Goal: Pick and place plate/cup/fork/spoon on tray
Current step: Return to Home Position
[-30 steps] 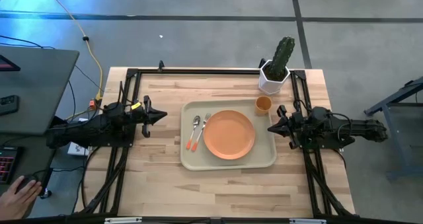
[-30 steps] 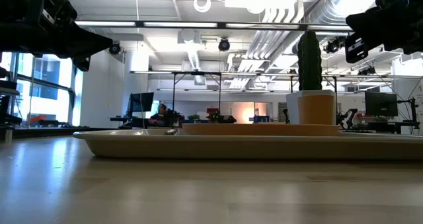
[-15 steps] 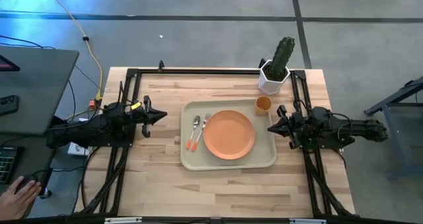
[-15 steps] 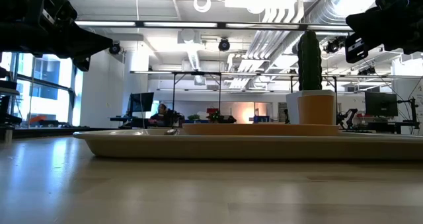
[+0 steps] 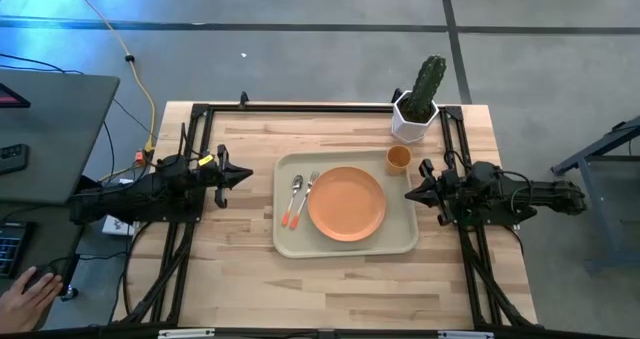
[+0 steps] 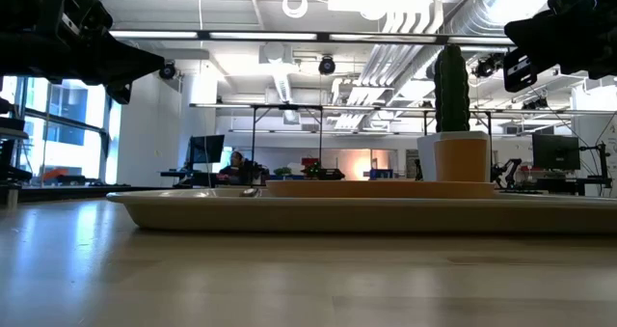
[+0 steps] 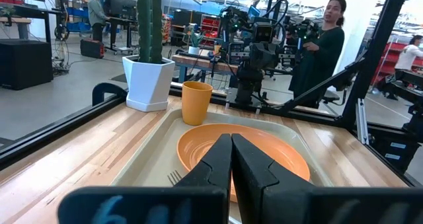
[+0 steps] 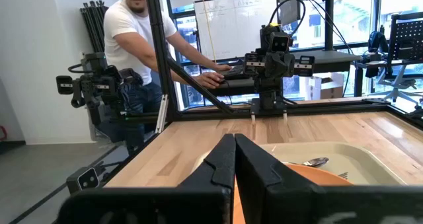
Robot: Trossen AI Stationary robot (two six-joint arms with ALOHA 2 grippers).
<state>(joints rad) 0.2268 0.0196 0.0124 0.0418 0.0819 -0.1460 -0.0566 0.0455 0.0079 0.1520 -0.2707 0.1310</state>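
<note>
The beige tray (image 5: pixel 400 241) lies flat at the table's middle. The orange plate (image 5: pixel 346 203) rests on it, at its centre. The spoon (image 5: pixel 294 193) and the fork (image 5: pixel 304 195) lie side by side on the tray's left part, handles toward the near edge. The orange cup (image 5: pixel 398 159) stands upright in the tray's far right corner. My left gripper (image 5: pixel 246 175) is shut and empty, above the table left of the tray. My right gripper (image 5: pixel 409 193) is shut and empty, just past the tray's right edge.
A white hexagonal pot with a cactus (image 5: pixel 417 109) stands at the table's far right corner, behind the cup. A black frame (image 5: pixel 300 106) runs along the far edge and both sides. People stand in the room beyond the table (image 8: pixel 142 45).
</note>
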